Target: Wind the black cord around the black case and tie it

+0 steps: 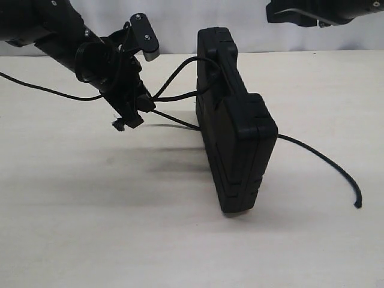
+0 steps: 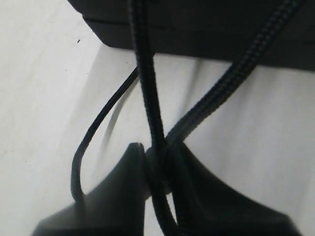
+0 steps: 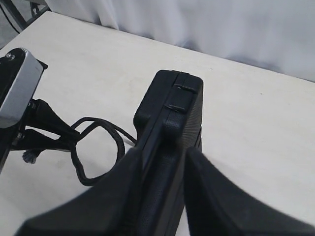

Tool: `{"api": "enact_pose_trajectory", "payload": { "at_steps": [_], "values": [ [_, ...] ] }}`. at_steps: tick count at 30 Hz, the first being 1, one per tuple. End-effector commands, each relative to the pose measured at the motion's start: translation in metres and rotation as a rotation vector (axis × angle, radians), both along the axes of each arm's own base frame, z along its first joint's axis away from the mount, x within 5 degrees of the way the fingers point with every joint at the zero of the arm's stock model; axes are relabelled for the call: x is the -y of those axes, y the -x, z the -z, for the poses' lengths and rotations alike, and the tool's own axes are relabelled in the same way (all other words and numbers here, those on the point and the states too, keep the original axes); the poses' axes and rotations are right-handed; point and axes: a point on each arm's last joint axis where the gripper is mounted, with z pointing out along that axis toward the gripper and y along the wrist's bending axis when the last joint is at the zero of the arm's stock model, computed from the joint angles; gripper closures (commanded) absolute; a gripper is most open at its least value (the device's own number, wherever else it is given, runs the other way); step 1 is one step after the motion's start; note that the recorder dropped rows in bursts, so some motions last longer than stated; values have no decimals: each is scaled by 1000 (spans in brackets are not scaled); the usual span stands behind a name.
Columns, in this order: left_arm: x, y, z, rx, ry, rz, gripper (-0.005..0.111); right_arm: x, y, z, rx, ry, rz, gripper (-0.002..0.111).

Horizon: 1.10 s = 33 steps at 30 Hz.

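Observation:
The black case point(image 1: 237, 129) stands on its long edge in the middle of the table. The black cord point(image 1: 180, 69) loops from the case's left face to my left gripper point(image 1: 137, 113), which is shut on it; the frayed end point(image 1: 118, 125) sticks out below the fingers. The rest of the cord comes out behind the case and trails to the right point(image 1: 324, 159). In the left wrist view two braided strands point(image 2: 147, 88) cross at the left gripper's point(image 2: 157, 157) tips, with the case point(image 2: 197, 29) beyond. My right gripper point(image 3: 165, 157) is open high above the case point(image 3: 170, 108), which shows between its fingers.
A thin smooth black cable point(image 1: 42, 89) hangs in the air at the far left, from the left arm. The right arm point(image 1: 318, 12) hangs at the top right. A white curtain closes off the back. The cord's free tip point(image 1: 358, 204) lies at the right edge.

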Motion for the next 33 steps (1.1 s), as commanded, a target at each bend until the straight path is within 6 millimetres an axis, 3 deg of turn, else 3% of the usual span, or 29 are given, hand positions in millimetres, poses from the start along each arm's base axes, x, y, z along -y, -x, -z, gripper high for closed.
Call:
{"api": "enact_pose_trajectory", "payload": {
  "at_steps": [1,8,18,27,33],
  "values": [
    [2,1,-6,7,16,-3,107,1,2,0,-15,-4,8,80],
    [17,6,-2,41,-15,49,107,1,0,4,-31,0,6,80],
    [15,6,12,-18,-71,64,107,-2,-3,10,-63,-12,-2,80],
    [29,-2,-16,-31,38,19,107,-6,-9,18,-100,-28,-13,80],
    [31,-1,-19,-42,41,28,107,-9,-7,17,-97,-55,-49,80]
  ]
}}
